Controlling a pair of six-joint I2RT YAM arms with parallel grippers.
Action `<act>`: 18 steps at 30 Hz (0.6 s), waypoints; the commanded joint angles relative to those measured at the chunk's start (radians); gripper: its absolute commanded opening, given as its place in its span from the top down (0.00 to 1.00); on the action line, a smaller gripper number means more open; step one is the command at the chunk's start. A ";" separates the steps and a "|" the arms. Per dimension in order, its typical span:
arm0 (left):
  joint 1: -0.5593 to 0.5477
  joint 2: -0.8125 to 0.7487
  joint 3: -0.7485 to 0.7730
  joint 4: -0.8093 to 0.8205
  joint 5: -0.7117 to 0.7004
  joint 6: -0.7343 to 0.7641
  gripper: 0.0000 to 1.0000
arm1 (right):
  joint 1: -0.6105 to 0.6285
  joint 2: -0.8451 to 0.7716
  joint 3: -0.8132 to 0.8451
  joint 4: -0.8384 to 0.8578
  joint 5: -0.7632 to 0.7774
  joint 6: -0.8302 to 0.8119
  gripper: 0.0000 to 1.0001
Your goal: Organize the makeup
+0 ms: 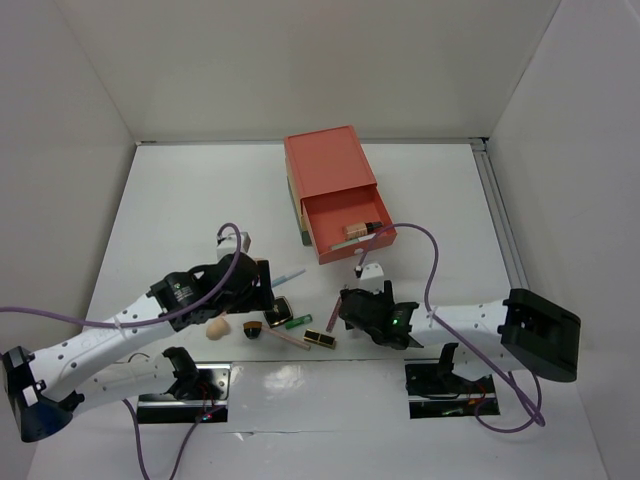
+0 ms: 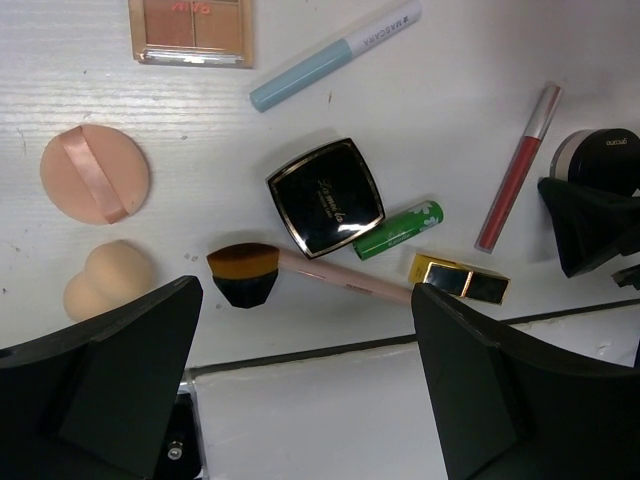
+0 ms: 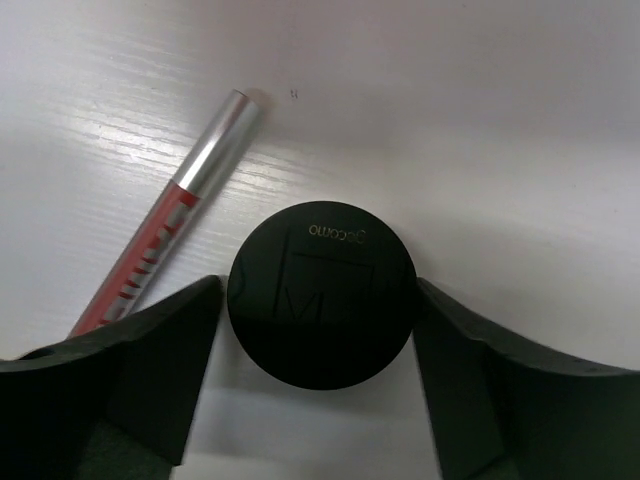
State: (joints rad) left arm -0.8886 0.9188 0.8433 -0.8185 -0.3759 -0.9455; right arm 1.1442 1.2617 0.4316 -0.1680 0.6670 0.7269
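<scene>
In the left wrist view the makeup lies on the white table: pink palette [image 2: 190, 28], mint tube [image 2: 330, 55], peach puff [image 2: 95, 173], sponge [image 2: 108, 278], brush [image 2: 245, 272], square black compact [image 2: 326, 196], green tube [image 2: 398, 230], gold-black lipstick [image 2: 458, 279], red gloss stick [image 2: 518, 165]. My left gripper [image 2: 305, 390] hangs open and empty just near of them. My right gripper [image 3: 318, 300] has its fingers against both sides of a round black compact [image 3: 322, 295] on the table. The gloss stick [image 3: 165, 255] lies just left of it.
The orange drawer box [image 1: 325, 175] stands at the back, its bottom drawer [image 1: 345, 228] pulled open with a few small items inside. White walls close in the table on three sides.
</scene>
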 commanded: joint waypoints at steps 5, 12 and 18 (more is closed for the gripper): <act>0.000 -0.014 -0.013 0.002 0.005 -0.007 0.00 | -0.004 0.009 -0.014 0.047 0.045 0.002 0.54; 0.000 0.006 -0.013 0.002 0.026 0.004 0.00 | 0.057 -0.091 0.074 -0.142 0.054 0.017 0.59; 0.000 0.025 -0.032 0.038 0.049 0.024 0.00 | 0.143 -0.183 0.186 -0.208 -0.036 -0.131 0.65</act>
State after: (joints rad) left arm -0.8886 0.9344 0.8204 -0.8135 -0.3523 -0.9424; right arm 1.2541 1.1202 0.5224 -0.3351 0.6556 0.6880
